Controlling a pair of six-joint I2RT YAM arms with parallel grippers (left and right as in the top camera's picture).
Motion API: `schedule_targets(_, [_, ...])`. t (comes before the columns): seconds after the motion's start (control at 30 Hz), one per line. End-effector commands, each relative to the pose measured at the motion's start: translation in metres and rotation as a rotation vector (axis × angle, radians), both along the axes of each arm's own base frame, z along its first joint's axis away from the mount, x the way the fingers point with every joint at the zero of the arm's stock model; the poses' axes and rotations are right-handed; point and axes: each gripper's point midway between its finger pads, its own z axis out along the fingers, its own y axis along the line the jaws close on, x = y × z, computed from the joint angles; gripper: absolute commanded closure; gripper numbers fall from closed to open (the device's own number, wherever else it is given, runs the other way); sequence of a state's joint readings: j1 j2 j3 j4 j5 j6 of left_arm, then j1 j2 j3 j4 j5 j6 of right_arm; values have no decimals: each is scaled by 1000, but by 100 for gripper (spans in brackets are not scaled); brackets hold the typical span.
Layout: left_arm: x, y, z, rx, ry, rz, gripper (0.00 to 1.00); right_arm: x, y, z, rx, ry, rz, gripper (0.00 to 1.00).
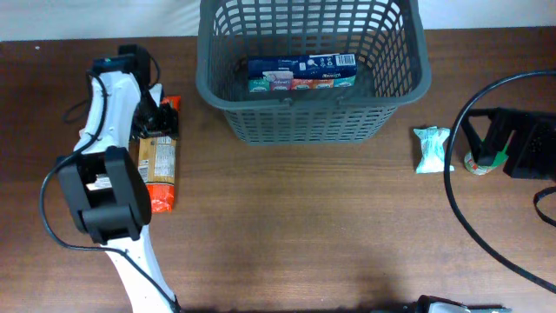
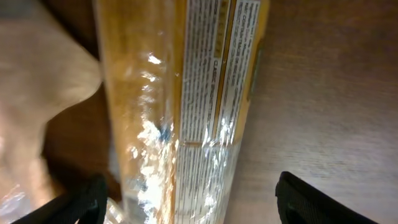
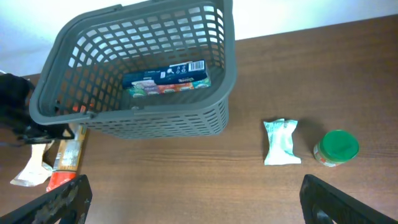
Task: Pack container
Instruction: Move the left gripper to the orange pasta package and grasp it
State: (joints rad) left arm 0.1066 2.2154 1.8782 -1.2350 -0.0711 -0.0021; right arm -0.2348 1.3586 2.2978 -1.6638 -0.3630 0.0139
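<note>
Left fingers [image 2: 311, 200] straddle the packet [image 2: 186, 112], near container [image 1: 313, 123].

The left arm [image 1: 106, 196] hides part of the orange packet [image 1: 163, 169].

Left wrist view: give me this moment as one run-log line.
left gripper open astride orange packet | right gripper open, empty | container holds blue box | white pouch, green-lidded jar outside

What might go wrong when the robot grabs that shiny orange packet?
That long, shiny plastic-wrapped orange packet looks slippery; it might slide out of the left gripper, whose open jaws straddle it. One end could catch on the rim of the dark grey mesh basket. The pale wrapper beside it may get pinched.
</note>
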Motion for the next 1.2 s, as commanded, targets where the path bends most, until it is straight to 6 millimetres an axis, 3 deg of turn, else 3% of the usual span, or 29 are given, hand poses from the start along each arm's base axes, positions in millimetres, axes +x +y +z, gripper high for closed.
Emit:
schedule_targets(0.0, [-10,7,-22,18,37,22,19,1,0,-2,-15,4,7,0])
schedule_targets(0.17, [-14,13,-41,58,35,22,13,0,0,-2,-14,8,8,0])
schedule_targets(0.47, [-16,13,-60,58,22,23,15,0,0,-3,-13,12,8,0])
schedule_targets(0.53, [-16,13,-60,58,22,23,27,0,0,-3,-14,12,7,0])
schedule_targets(0.67, [-17,13,-58,57,27,22,75,0,0,-3,-14,12,7,0])
schedule_targets(0.7, [-17,13,-57,57,31,22,81,0,0,-3,-14,12,7,0])
schedule_targets(0.77, [-18,13,-50,56,40,13,85,0,0,-3,-13,13,7,1])
schedule_targets(0.83, [-15,13,-39,56,45,-8,97,0,0,-3,-14,12,7,0])
schedule_targets(0.93, [-3,16,-11,67,18,-12,98,0,0,-3,-14,12,7,0])
schedule_targets(1.07, [25,17,52,80,-94,-12,98,0,0,-3,-14,12,7,1])
schedule_targets(1.17, [48,15,119,99,-246,-32,98,0,0,-3,-14,12,7,0])
